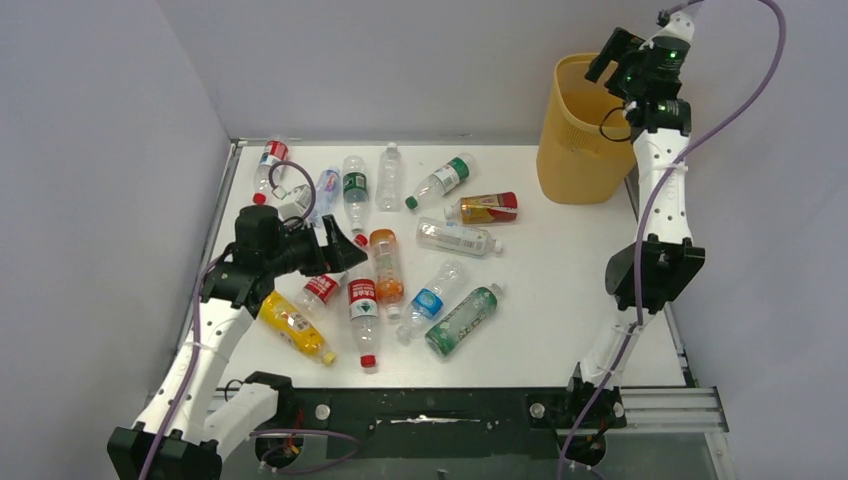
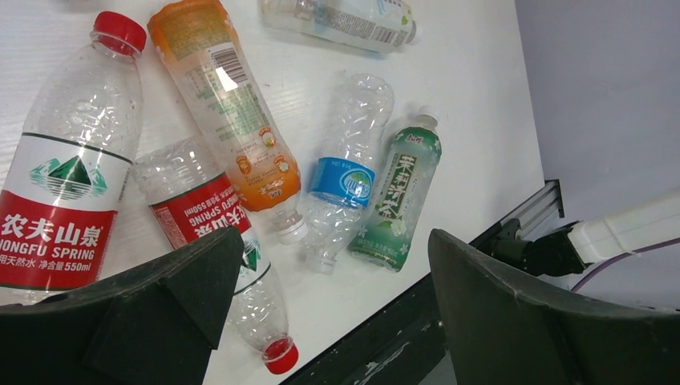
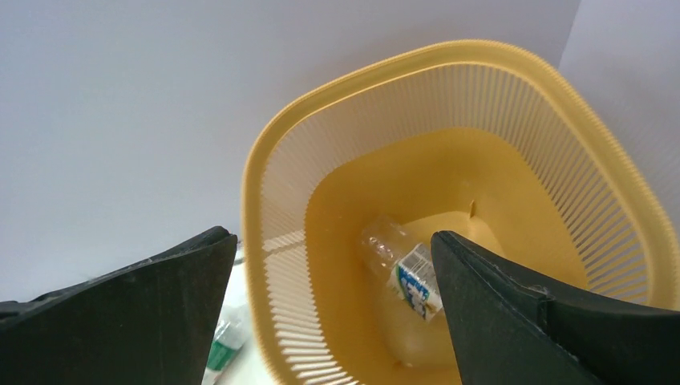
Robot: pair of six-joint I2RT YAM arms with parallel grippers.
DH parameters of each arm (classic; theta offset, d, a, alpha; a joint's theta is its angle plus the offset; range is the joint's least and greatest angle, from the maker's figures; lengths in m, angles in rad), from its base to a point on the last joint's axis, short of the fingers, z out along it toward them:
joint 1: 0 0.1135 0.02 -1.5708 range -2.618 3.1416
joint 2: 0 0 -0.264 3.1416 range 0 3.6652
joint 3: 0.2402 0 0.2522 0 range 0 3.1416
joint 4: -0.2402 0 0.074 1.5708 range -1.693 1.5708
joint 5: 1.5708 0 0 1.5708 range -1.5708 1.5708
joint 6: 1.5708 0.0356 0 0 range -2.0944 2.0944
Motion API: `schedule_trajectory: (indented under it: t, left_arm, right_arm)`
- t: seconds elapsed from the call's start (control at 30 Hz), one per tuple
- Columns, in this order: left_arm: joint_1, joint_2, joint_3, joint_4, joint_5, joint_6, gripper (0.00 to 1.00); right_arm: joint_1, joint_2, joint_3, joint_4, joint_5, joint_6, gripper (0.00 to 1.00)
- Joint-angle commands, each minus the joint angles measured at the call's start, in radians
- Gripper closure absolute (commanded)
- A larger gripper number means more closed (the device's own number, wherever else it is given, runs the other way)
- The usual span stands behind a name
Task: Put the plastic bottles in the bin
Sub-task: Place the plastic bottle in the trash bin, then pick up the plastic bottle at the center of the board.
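Several plastic bottles lie scattered on the white table, among them an orange one (image 1: pixel 386 265), a green one (image 1: pixel 462 320) and a yellow one (image 1: pixel 293 325). My left gripper (image 1: pixel 350 250) hovers open over the left cluster. In the left wrist view its jaws (image 2: pixel 335 241) frame a red-labelled clear bottle (image 2: pixel 200 216), a blue-labelled one (image 2: pixel 345 176) and the green one (image 2: pixel 401 192), touching none. The yellow bin (image 1: pixel 580 130) stands at the back right. My right gripper (image 1: pixel 606 55) hangs open and empty above the bin's rim (image 3: pixel 257 200). A clear bottle (image 3: pixel 405 277) lies on the bin's floor.
Grey walls close in the table on the left and at the back. A black rail (image 1: pixel 450 410) runs along the near edge between the arm bases. A purple cable (image 1: pixel 740 90) loops off the right arm beside the bin.
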Motion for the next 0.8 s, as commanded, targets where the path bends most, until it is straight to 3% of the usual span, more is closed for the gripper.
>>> schedule_trajectory:
  t: [0.0, 0.37, 0.53, 0.77]
  left_arm:
    - [0.005, 0.020, 0.084, 0.006, -0.002, -0.014, 0.13]
    - [0.119, 0.029, 0.124, -0.079, -0.015, -0.064, 0.13]
    - [0.155, 0.036, 0.050, 0.029, 0.128, -0.142, 0.13]
    - [0.145, -0.013, -0.018, 0.137, 0.175, -0.157, 0.13]
  right_arm:
    - [0.112, -0.172, -0.039, -0.040, 0.089, -0.073, 0.02]
    - [0.352, -0.558, -0.585, -0.100, 0.219, -0.043, 0.02]
    - [0.422, -0.676, -0.808, -0.134, 0.207, 0.033, 0.02]
    - [0.513, -0.835, -1.183, -0.130, 0.109, 0.257, 0.02]
